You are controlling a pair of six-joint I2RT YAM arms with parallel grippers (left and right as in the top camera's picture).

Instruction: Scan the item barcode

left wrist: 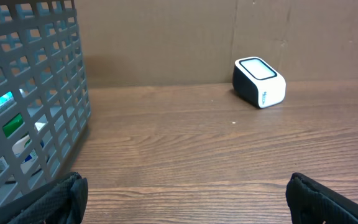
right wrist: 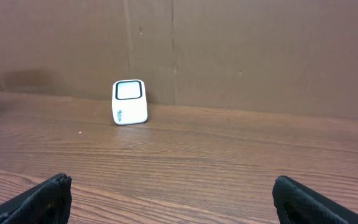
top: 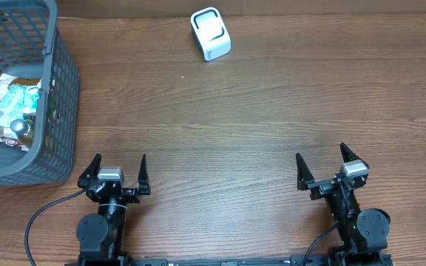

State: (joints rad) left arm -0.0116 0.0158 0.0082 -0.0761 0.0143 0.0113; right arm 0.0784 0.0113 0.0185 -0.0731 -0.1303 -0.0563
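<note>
A white barcode scanner (top: 211, 34) with a pale, dark-rimmed window stands at the table's far edge; it also shows as the scanner (left wrist: 259, 81) and the scanner (right wrist: 130, 102) in the wrist views. Packaged items (top: 15, 109) lie in a grey mesh basket (top: 61, 89) at the far left. My left gripper (top: 117, 168) is open near the front edge, right of the basket, nothing between its fingers (left wrist: 61, 199). My right gripper (top: 322, 163) is open at the front right, holding nothing, fingers (right wrist: 303, 202) wide apart.
A brown cardboard wall (right wrist: 241, 50) runs behind the table. The basket wall (left wrist: 36, 99) stands close on the left gripper's left side. Bare wooden tabletop (top: 220, 140) lies between the grippers and the scanner.
</note>
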